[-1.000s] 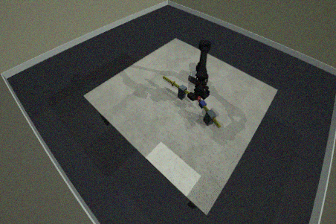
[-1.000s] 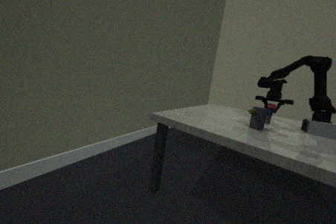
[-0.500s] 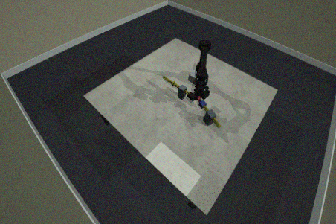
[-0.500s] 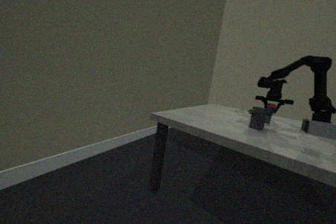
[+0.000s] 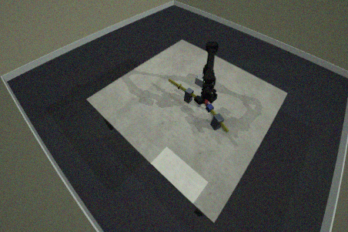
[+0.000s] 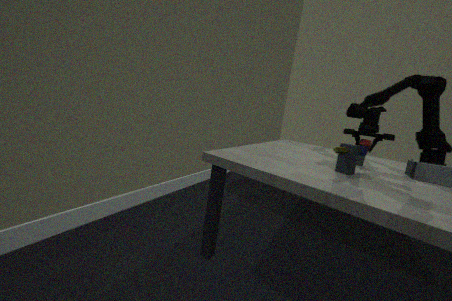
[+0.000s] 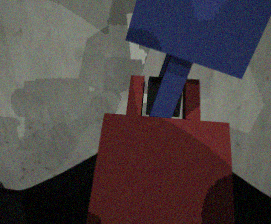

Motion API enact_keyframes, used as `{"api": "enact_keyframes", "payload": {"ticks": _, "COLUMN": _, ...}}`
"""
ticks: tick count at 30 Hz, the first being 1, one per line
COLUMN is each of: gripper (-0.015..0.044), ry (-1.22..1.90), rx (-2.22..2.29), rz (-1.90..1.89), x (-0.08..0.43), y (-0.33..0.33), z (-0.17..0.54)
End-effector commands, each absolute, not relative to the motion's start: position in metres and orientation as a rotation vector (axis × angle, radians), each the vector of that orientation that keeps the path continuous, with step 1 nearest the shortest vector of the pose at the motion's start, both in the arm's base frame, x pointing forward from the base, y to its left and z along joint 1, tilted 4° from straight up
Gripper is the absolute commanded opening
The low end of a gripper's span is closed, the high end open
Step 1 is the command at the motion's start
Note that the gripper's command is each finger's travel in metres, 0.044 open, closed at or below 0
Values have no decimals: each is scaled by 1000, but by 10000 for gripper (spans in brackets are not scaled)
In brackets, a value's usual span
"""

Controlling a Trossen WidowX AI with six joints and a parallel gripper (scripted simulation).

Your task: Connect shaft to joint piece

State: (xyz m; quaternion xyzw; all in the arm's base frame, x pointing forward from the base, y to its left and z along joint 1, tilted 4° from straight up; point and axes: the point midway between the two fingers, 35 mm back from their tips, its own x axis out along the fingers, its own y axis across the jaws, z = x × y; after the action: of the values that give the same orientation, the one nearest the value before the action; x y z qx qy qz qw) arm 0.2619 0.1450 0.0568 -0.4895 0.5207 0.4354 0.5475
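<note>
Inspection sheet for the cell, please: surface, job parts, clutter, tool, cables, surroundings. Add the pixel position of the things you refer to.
Surface: mottled grey tabletop (image 5: 127, 105) (image 6: 270, 161), shadows across it, pale rectangular patch (image 5: 181, 174) near one edge.
Job parts: red square joint piece (image 7: 162, 170) (image 6: 365, 143) hinged to blue square block (image 7: 202, 35) (image 5: 209, 107), the two at an angle; yellow shafts run through two upright grey blocks (image 5: 189, 95) (image 5: 217, 122) (image 6: 346, 162).
Clutter: grey box-like object by the arm's base.
Tool: black parallel-jaw tool (image 6: 366, 147), closed on the red joint piece.
Cables: nothing seen.
Surroundings: dark floor, plain beige walls, pale skirting.
</note>
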Motion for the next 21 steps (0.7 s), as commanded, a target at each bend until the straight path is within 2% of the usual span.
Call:
{"api": "enact_keyframes", "payload": {"ticks": 1, "gripper": 182, "ry": 1237, "rx": -1162, "rz": 1029, "x": 262, "y": 144, "z": 56}}
{"api": "enact_keyframes", "payload": {"ticks": 18, "gripper": 182, "ry": 1237, "rx": -1162, "rz": 1029, "x": 262, "y": 144, "z": 56}}
{"api": "enact_keyframes", "payload": {"ticks": 19, "gripper": 156, "ry": 1234, "rx": -1160, "rz": 1032, "x": 262, "y": 145, "z": 57}}
{"api": "enact_keyframes", "payload": {"ticks": 21, "gripper": 147, "ry": 1234, "rx": -1160, "rz": 1032, "x": 262, "y": 145, "z": 57}}
